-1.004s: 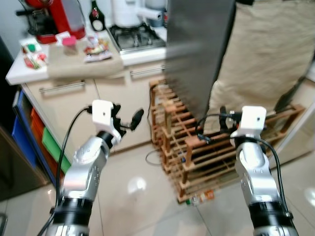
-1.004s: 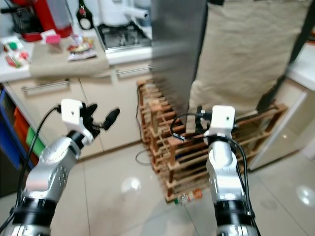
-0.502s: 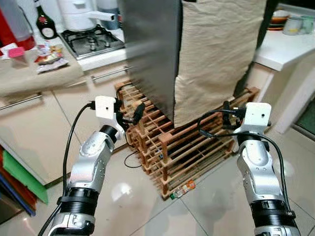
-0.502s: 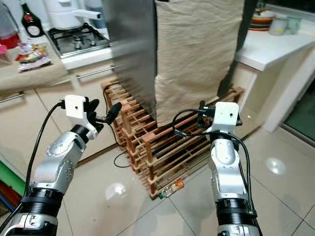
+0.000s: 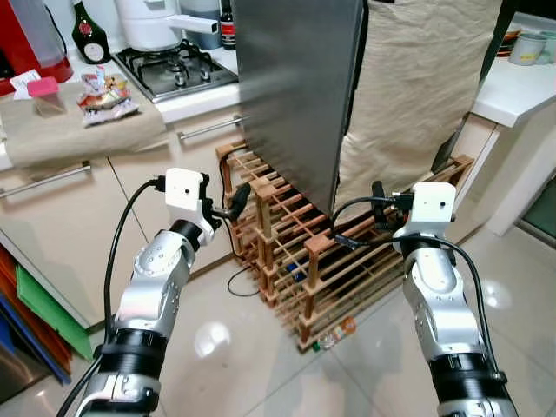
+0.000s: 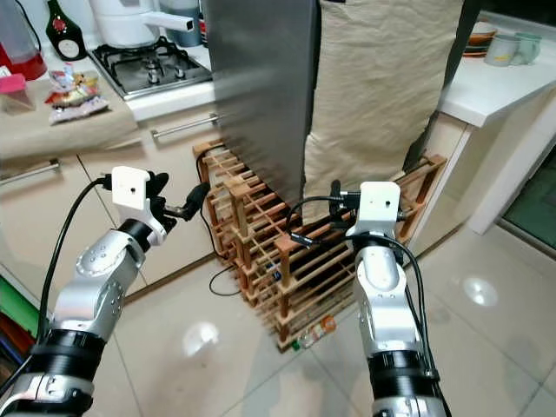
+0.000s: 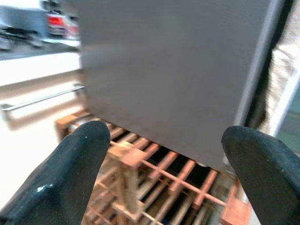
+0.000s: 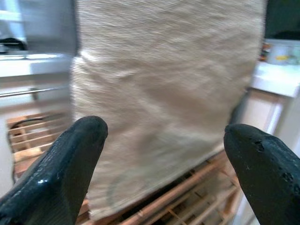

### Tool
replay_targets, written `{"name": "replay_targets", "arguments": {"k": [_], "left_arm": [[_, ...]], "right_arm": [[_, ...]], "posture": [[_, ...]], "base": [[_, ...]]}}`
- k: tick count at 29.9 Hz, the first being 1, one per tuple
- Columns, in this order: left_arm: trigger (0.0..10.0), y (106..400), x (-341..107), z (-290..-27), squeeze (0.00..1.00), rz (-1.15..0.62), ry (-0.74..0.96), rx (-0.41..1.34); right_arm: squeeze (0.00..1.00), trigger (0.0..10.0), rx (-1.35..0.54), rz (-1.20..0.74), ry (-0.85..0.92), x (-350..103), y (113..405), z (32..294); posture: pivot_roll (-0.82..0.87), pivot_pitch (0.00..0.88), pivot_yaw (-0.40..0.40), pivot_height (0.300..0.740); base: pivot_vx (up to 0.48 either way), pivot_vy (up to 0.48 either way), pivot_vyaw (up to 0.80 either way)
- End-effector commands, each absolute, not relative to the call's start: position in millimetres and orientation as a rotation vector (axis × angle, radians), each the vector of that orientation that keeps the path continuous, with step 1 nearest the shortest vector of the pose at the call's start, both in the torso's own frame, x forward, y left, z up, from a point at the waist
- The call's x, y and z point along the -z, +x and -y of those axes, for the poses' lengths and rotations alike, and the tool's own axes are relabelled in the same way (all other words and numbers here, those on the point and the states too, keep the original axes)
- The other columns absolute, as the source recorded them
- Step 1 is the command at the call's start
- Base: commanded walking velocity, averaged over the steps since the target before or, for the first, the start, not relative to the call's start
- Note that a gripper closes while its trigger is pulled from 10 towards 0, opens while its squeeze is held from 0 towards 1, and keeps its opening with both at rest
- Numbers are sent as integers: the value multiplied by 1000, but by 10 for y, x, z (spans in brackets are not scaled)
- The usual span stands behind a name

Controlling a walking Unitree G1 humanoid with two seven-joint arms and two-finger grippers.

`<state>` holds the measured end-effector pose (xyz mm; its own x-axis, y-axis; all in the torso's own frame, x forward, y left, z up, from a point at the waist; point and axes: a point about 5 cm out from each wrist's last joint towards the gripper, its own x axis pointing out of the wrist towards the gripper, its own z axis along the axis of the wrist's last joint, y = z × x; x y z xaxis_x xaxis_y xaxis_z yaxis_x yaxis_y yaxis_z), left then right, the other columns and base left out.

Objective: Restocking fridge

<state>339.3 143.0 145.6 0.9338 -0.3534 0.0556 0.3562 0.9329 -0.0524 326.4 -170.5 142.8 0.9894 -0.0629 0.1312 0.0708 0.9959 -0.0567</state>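
A tall grey steel fridge panel [image 5: 295, 87] stands ahead, with a beige cloth [image 5: 417, 95] hanging to its right. Below both sits a wooden slatted rack [image 5: 321, 269] on the floor. My left gripper [image 5: 228, 205] is raised in front of the rack's left end, short of the fridge. It is open with nothing between its fingers [image 7: 79, 173]. My right gripper [image 5: 382, 200] is held up facing the cloth. It is also open and empty, with both fingertips [image 8: 61, 173] apart in the right wrist view.
A counter with a gas hob [image 5: 174, 69], snack packets [image 5: 106, 91] and a dark bottle [image 5: 87, 39] runs along the left, with drawers below. A white counter [image 5: 521, 91] stands at the right. A small bottle [image 5: 334, 333] lies on the tiled floor under the rack.
The whole picture has swung left and then partly back right, so the camera turned. Both arms stay raised and both grippers remain open.
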Motion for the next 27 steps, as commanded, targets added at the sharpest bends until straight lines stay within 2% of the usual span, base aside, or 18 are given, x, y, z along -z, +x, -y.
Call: {"name": "replay_targets", "arguments": {"k": [1, 8, 17, 22, 27], "left_arm": [[10000, 3424, -1475, -1341, 0, 41, -44, 388], [10000, 3396, -1423, -1461, 0, 36, -72, 331], [10000, 3380, -1504, -1427, 0, 107, -118, 307], [10000, 3374, -1570, -1449, 0, 139, -117, 279], [10000, 3303, -1709, -1322, 0, 202, -95, 395]], "right_arm": [[0, 10000, 77, 115, -54, -1401, 3255, 1749], [0, 10000, 78, 96, -42, -1346, 3266, 1775], [0, 10000, -4, 101, -72, -1350, 3291, 1653], [0, 10000, -4, 121, -96, -1412, 3313, 1625], [0, 10000, 18, 152, -103, -1481, 3293, 1656]], "posture": [[-142, 0, 71, 740], [-139, 0, 69, 740], [-129, 0, 54, 740], [-130, 0, 55, 740], [-131, 0, 55, 740]], "base": [[0, 0, -531], [0, 0, -536], [0, 0, -545], [453, 0, -178], [480, 0, 0]]}}
